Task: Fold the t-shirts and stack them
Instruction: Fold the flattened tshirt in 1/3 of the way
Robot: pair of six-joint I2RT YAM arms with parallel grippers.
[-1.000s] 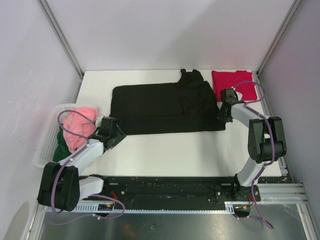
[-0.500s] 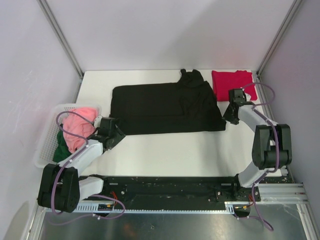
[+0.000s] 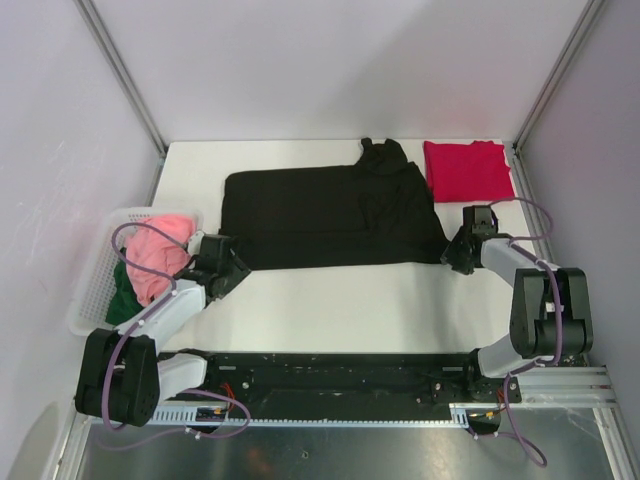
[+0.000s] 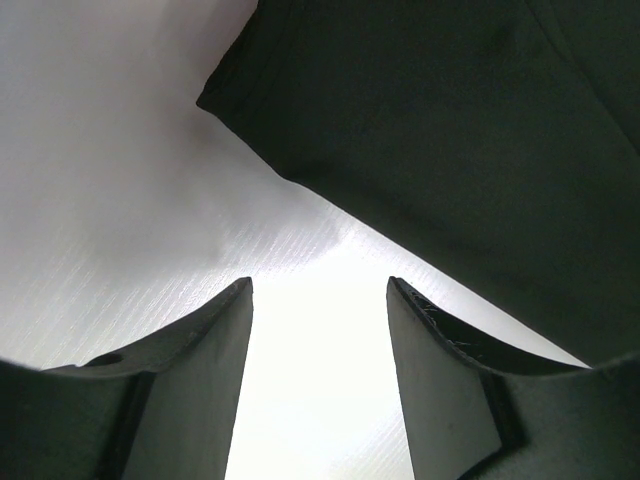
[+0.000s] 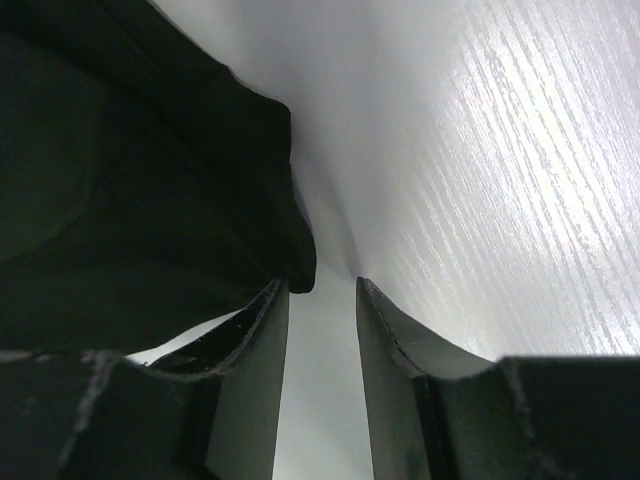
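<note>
The red t-shirt is lying folded at two o'clock, the black t-shirt part-folded between the open, empty left end effector and right end effector, garments waiting in the basket.

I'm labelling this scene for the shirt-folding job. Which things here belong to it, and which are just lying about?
Part of the job:
- black shirt, spread flat
- red shirt, folded at the far right corner
- pink garment and green garment, waiting in the basket

Just there:
- basket, only holding the waiting garments
- table
</note>
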